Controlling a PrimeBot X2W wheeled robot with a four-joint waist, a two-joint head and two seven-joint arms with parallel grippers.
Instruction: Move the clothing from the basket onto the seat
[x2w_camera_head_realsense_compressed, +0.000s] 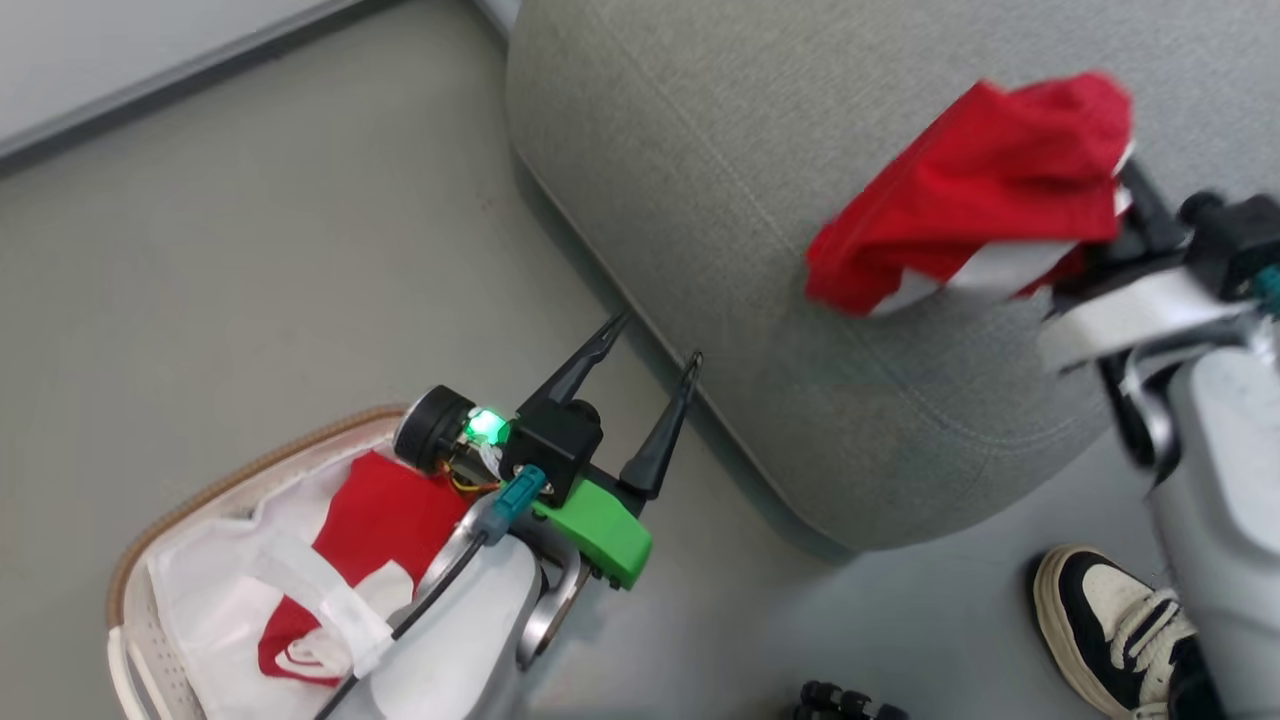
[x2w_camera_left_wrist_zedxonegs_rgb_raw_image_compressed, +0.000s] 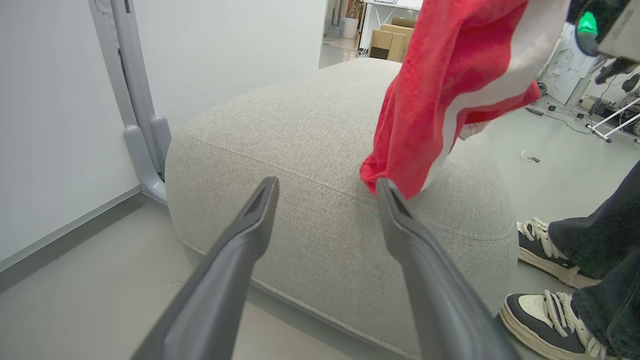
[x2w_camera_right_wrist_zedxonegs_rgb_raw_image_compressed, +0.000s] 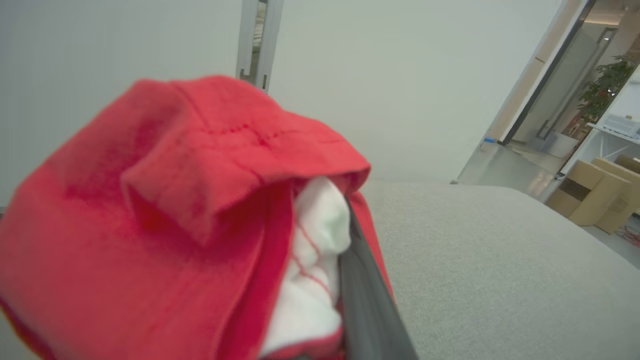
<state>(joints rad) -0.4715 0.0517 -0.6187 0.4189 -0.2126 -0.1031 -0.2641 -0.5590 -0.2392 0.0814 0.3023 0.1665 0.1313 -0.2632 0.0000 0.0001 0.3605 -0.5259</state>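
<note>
A red garment with a white band (x2w_camera_head_realsense_compressed: 985, 185) hangs above the grey seat (x2w_camera_head_realsense_compressed: 720, 200), with my right gripper (x2w_camera_head_realsense_compressed: 1125, 215) shut on it. In the right wrist view the bunched red and white clothing (x2w_camera_right_wrist_zedxonegs_rgb_raw_image_compressed: 190, 225) covers one of the fingers (x2w_camera_right_wrist_zedxonegs_rgb_raw_image_compressed: 367, 300), over the seat (x2w_camera_right_wrist_zedxonegs_rgb_raw_image_compressed: 500, 270). The left wrist view has the clothing (x2w_camera_left_wrist_zedxonegs_rgb_raw_image_compressed: 450, 85) dangling with its lower tip close to the seat (x2w_camera_left_wrist_zedxonegs_rgb_raw_image_compressed: 310, 150). My left gripper (x2w_camera_head_realsense_compressed: 655, 340) stands open and empty above the floor beside the seat's edge, its fingers (x2w_camera_left_wrist_zedxonegs_rgb_raw_image_compressed: 240, 250) spread wide. More red clothing (x2w_camera_head_realsense_compressed: 385, 520) lies in the basket (x2w_camera_head_realsense_compressed: 180, 500) at lower left.
A person's foot in a black-and-white sneaker (x2w_camera_head_realsense_compressed: 1110, 620) stands on the floor at lower right, close to the seat's corner; both shoes and a dark trouser leg (x2w_camera_left_wrist_zedxonegs_rgb_raw_image_compressed: 600, 235) show in the left wrist view. A wall and a grey post (x2w_camera_left_wrist_zedxonegs_rgb_raw_image_compressed: 135, 100) lie behind the seat.
</note>
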